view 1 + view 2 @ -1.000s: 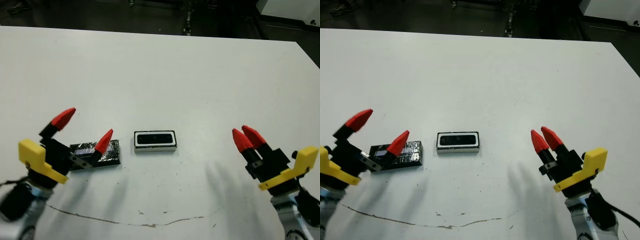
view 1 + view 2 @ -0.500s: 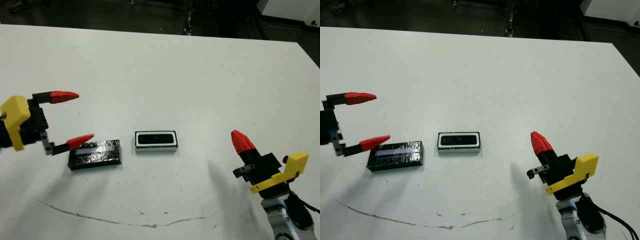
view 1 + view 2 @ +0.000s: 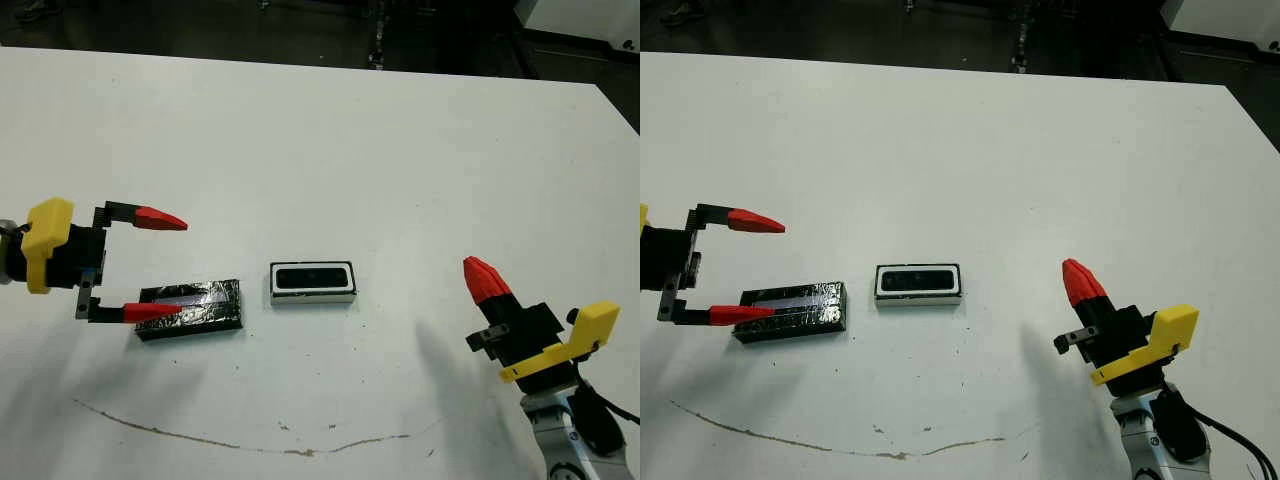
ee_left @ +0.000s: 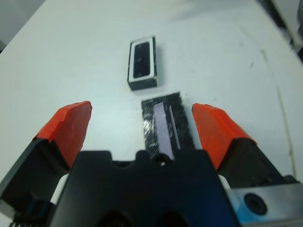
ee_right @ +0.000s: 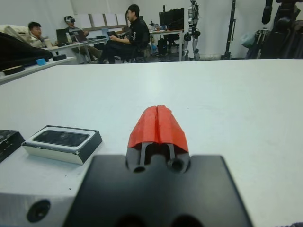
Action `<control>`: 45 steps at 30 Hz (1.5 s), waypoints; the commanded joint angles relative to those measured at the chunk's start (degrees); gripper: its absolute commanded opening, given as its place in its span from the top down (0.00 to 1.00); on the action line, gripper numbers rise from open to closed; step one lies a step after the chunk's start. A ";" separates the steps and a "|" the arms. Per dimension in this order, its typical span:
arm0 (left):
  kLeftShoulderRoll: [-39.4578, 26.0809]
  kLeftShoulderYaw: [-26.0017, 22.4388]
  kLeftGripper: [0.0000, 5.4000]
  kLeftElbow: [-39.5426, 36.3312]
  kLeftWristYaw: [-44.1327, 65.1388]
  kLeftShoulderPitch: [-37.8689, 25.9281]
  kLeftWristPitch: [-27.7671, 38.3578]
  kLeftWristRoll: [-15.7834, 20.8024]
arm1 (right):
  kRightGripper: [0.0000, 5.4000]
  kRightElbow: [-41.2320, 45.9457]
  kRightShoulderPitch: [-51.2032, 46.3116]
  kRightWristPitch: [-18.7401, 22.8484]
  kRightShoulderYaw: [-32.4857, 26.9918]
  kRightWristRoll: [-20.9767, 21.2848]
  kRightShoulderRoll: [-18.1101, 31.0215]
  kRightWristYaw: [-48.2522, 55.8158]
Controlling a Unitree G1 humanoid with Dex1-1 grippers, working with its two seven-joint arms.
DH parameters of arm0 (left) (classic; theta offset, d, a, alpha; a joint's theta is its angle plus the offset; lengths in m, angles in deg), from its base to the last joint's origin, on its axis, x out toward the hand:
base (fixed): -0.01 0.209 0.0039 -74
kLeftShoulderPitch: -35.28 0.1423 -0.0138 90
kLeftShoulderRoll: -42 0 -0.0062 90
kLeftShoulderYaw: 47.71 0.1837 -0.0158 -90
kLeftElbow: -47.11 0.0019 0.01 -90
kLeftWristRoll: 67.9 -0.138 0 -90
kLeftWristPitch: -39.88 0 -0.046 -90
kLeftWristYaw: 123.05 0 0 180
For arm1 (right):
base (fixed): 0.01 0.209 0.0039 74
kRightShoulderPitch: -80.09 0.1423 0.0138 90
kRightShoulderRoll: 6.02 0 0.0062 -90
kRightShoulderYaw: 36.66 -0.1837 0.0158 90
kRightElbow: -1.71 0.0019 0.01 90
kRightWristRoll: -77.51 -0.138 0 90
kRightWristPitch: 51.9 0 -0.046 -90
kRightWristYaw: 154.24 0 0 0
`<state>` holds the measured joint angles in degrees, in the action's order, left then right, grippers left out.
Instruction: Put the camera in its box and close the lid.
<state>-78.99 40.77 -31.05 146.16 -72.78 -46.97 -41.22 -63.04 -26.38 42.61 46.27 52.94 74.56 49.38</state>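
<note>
A: Where do the parts lie on the table [image 3: 330, 140]?

B: The box [image 3: 311, 283] sits near the middle, with the camera [image 3: 311, 279] lying in it. The lid [image 3: 190, 308] lies flat just to its left, apart from it.

A: And the grippers?

B: The left gripper [image 3: 150, 265] stands at the lid's left end, fingers spread, the nearer fingertip [image 3: 152, 312] over the lid's edge. The right gripper [image 3: 486, 281], fingers together, stands well right of the box.

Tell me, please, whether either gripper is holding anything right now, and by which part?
Nothing is held. The left gripper is open beside the lid; the right gripper is shut on nothing.
</note>
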 commanded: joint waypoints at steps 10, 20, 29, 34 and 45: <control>3.00 1.99 0.00 2.70 1.81 0.85 5.17 -2.86 | 1.00 -0.31 -1.18 -1.25 0.70 1.11 0.38 -0.96; 1.49 5.28 0.00 1.24 -0.29 0.30 3.28 -7.98 | 1.00 -0.89 -1.23 -2.04 0.70 0.39 0.35 -0.26; 1.45 6.81 0.00 -0.26 -2.33 -0.27 1.80 -10.67 | 1.00 -0.28 -1.76 -2.38 1.18 1.24 0.30 -1.24; 1.63 7.28 0.00 -0.07 -3.53 -0.01 1.68 -11.46 | 1.00 -0.31 -1.84 -2.07 1.27 0.96 0.41 -1.23; 3.01 8.10 0.00 4.06 -4.68 -1.03 3.06 -12.14 | 1.00 -0.04 -2.08 -1.86 1.20 0.85 0.84 -1.40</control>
<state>-76.44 48.26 -27.67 141.71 -73.13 -43.98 -52.63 -63.19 -27.97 40.63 47.78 53.69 74.59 48.31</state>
